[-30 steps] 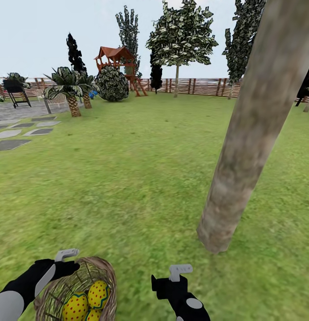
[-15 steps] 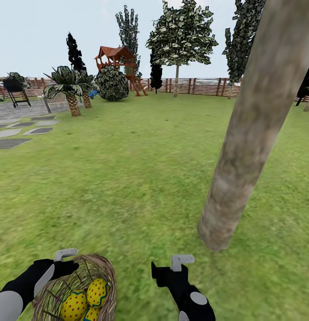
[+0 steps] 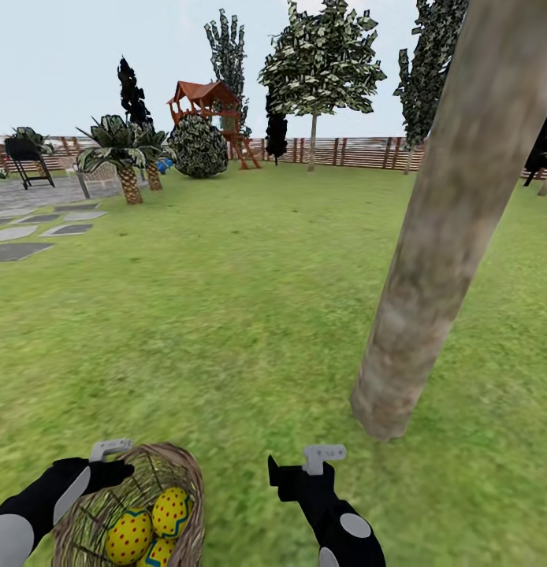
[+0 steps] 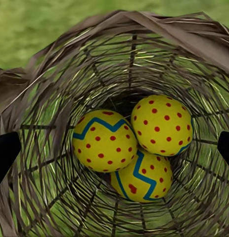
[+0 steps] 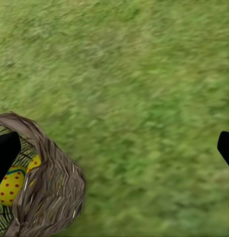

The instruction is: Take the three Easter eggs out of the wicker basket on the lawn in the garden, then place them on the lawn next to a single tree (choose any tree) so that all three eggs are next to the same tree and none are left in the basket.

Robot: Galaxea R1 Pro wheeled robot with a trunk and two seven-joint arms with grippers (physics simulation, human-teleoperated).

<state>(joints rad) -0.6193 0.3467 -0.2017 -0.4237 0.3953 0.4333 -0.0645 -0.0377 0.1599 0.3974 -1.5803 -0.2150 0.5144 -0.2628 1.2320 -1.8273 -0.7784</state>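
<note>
Because all three Easter eggs are nestled deep in the wicker basket, the left gripper is held directly above them, fingers spread wide for a reach inside. The right gripper, likewise parted and empty, is kept over bare lawn, near the tree.

tree canopy cut off; wicker basket base cropped.
</note>
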